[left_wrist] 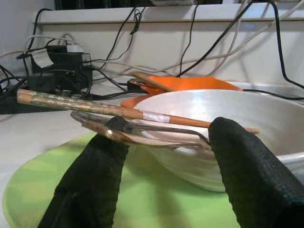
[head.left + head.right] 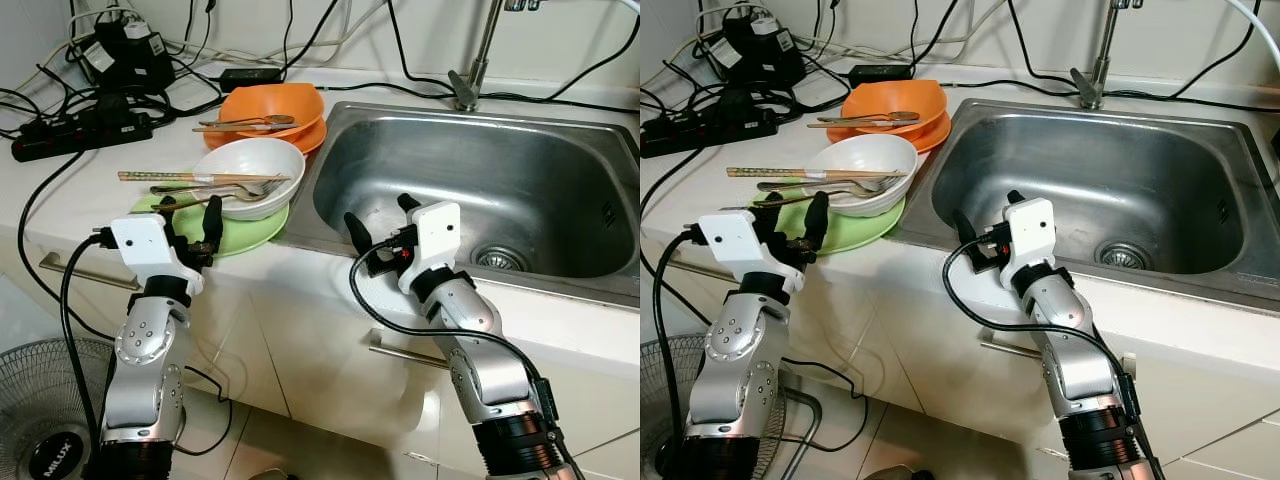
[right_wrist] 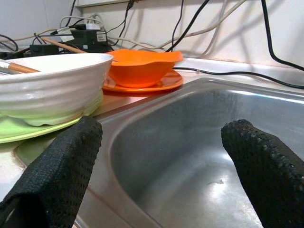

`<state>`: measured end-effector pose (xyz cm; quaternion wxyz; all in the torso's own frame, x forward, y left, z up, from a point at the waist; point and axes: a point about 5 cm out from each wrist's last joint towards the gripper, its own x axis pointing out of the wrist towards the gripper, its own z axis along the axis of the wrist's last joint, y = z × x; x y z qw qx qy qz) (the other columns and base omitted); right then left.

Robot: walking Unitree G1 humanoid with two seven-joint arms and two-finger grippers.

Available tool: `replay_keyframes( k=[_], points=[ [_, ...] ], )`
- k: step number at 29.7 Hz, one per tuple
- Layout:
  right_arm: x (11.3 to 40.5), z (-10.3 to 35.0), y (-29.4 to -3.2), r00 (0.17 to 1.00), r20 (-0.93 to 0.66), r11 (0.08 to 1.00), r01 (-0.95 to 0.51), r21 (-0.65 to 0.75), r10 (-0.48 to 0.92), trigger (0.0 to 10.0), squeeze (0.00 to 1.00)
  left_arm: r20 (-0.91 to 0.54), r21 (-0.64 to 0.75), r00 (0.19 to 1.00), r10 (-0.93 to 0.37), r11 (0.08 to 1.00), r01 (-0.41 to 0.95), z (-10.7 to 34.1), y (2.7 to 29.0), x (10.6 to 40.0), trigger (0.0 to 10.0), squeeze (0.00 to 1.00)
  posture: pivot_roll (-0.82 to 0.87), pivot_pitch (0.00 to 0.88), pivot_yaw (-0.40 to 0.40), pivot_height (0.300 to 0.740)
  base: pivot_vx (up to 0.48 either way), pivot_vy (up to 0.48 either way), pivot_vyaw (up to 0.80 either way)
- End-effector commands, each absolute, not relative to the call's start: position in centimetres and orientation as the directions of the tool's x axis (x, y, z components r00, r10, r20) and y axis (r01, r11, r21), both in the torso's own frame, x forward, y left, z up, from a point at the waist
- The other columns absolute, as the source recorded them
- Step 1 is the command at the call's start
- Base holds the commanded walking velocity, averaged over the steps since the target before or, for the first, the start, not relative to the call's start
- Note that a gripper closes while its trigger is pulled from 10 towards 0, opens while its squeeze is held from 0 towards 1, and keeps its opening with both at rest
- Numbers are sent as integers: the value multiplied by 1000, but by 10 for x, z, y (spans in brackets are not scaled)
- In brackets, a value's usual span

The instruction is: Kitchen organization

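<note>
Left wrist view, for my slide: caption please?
Open left claw over round green plate, facing white ceramic bowl holding wooden chopsticks.

Silver arms, white wrist boxes, black cables

A white bench (image 2: 90, 190) is backed by a pale wall (image 2: 430, 35). White cabinet doors (image 2: 320, 360) are seen below, with a fan (image 2: 45, 420) on the tiled floor (image 2: 290, 450).
</note>
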<state>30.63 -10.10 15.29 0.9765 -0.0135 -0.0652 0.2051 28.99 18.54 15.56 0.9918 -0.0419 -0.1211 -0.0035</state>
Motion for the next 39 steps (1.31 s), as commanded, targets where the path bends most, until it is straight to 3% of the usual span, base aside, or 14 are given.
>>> replay_keyframes(
  k=[1, 8, 9, 11, 14, 15, 16, 17, 27, 32, 39],
  points=[
    [305, 157, -101, 906, 134, 916, -398, -50, 401, 10000, 0, 264, -59, 965, 4, 998, 12, 162, 187, 291, 10000, 0, -42, 55, 95, 740, 0, 0, 0],
    [305, 156, -101, 906, 134, 915, -400, -50, 403, 10000, 0, 276, -44, 961, 13, 999, -1, 165, 190, 293, 10000, 0, -39, 52, 95, 740, 0, 0, 0],
    [305, 156, -100, 903, 133, 912, -407, -47, 409, 10000, 0, 280, -39, 960, 15, 999, -5, 166, 191, 293, 9451, 0, -39, 50, 96, 740, 0, 0, 0],
    [304, 156, -99, 896, 134, 905, -422, -43, 424, 10000, 0, 283, -36, 959, 15, 999, -5, 166, 192, 293, 9765, 0, -39, 50, 96, 740, 0, 0, 0],
    [300, 155, -101, 885, 136, 896, -443, -43, 444, 10000, 0, 284, -34, 959, 15, 999, -5, 166, 192, 293, 9373, 0, -40, 49, 96, 740, 0, 0, 0],
    [300, 155, -102, 886, 134, 896, -441, -45, 443, 10000, 0, 286, -35, 958, 15, 999, -5, 166, 192, 294, 5020, 0, -42, 49, 96, 740, 0, 0, 0],
    [300, 154, -103, 887, 133, 897, -440, -46, 442, 10000, 0, 287, -36, 958, 15, 999, -5, 166, 192, 294, 5020, 0, -42, 49, 96, 740, 0, 0, 0],
    [299, 154, -105, 887, 133, 897, -439, -47, 441, 10000, 0, 289, -39, 957, 14, 999, -3, 166, 192, 294, 157, 0, -43, 48, 96, 740, 0, 0, 0],
    [296, 158, -108, 854, 152, 867, -497, -40, 497, 10000, 0, 295, -46, 955, 1, 999, 14, 167, 189, 293, 0, 0, -46, 48, 95, 740, 0, 0, 0],
    [291, 156, -107, 781, 114, 789, -613, -47, 613, 10000, 0, 296, -49, 955, -3, 999, 18, 168, 188, 293, 0, 0, -46, 50, 95, 740, 0, 0, 0],
    [290, 157, -109, 742, 96, 748, -662, -50, 664, 10000, 0, 291, -50, 957, -8, 998, 24, 170, 187, 293, 0, 0, -44, 52, 96, 740, 0, 0, 0]
  ],
)
